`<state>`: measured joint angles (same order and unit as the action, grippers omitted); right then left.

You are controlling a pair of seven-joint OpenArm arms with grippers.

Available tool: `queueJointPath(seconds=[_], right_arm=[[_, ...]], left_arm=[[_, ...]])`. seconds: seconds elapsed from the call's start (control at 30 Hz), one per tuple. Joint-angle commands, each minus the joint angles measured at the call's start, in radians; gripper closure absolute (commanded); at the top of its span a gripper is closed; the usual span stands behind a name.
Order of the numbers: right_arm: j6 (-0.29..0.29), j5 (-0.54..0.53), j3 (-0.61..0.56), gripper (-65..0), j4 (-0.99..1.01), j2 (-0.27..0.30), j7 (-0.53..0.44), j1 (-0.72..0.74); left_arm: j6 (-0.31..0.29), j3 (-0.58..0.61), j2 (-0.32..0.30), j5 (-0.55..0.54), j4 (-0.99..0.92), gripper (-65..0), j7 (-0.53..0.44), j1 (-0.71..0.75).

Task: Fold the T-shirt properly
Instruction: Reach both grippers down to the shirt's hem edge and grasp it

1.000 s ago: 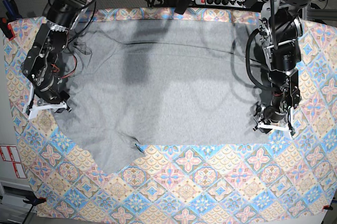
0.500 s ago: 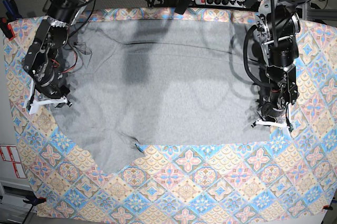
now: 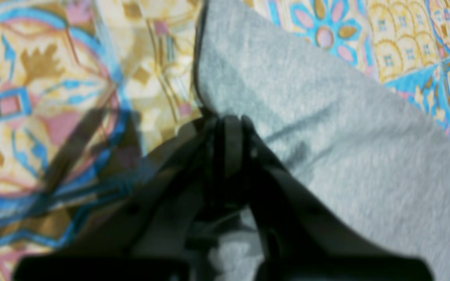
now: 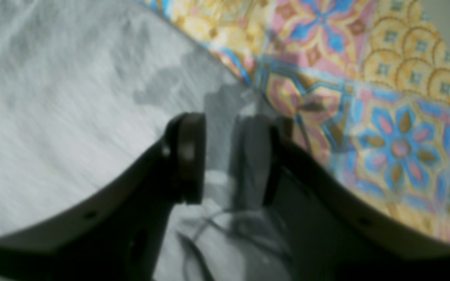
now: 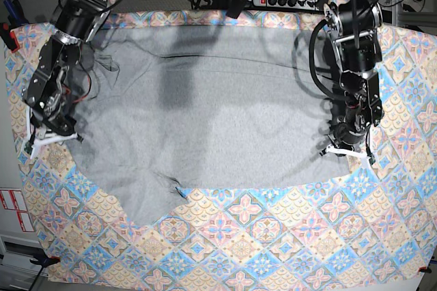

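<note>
- The grey T-shirt (image 5: pixel 205 120) lies spread flat across the patterned tablecloth (image 5: pixel 273 236), plain side up, one sleeve poking out at the near edge.
- Left gripper (image 3: pixel 227 128) is pinched tight on the shirt's edge — fabric bunches right at its tips.
- Right gripper (image 4: pixel 219 156) sits at the opposite edge, fingers (image 4: pixel 188 156) narrowly apart; no cloth visibly caught between them.
- Risk: lift now and only one side rises — the shirt could skew or drag the tablecloth along.
</note>
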<state>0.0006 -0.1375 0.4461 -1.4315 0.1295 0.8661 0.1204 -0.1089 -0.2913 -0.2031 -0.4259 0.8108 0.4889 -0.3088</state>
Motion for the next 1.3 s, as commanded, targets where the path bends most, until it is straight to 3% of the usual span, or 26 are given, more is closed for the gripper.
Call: queueJointPath(seconds=[0.0, 0.07, 0.3, 0.5, 0.6, 0.8, 1.27], right_arm=[[0.003, 0.012, 0.000, -20.2, -0.001, 0.031, -0.029, 0.037], [0.003, 0.026, -0.002, -20.1, 0.047, 0.071, -0.031, 0.054], [0.005, 0.026, -0.028, -20.4, 0.286, 0.134, -0.081, 0.180], [0.005, 0.025, -0.343, -20.6, 0.501, 0.233, -0.264, 0.233], [0.005, 0.025, -0.419, -26.5, 0.604, 0.238, -0.324, 0.269], [0.005, 0.026, -0.422, -38.4, 0.690, 0.238, -0.416, 0.281], [0.005, 0.023, -0.422, -39.2, 0.878, 0.238, -0.583, 0.322]], left_arm=[[-0.001, 0.000, -0.008, 0.000, 0.029, 0.0, 0.004, -0.010], [-0.001, 0.000, -0.008, 0.000, 0.049, 0.0, 0.004, 0.009], [-0.001, 0.000, -0.012, -0.008, 0.051, 0.0, 0.004, 0.044], [-0.001, -0.001, -0.012, -0.006, 0.138, 0.0, 0.004, 0.081], [-0.001, -0.001, -0.012, -0.008, 0.143, 0.0, 0.004, 0.089], [-0.001, -0.001, -0.012, -0.008, 0.143, 0.0, 0.004, 0.090], [-0.001, -0.001, -0.011, -0.009, 0.143, 0.0, 0.004, 0.090]])
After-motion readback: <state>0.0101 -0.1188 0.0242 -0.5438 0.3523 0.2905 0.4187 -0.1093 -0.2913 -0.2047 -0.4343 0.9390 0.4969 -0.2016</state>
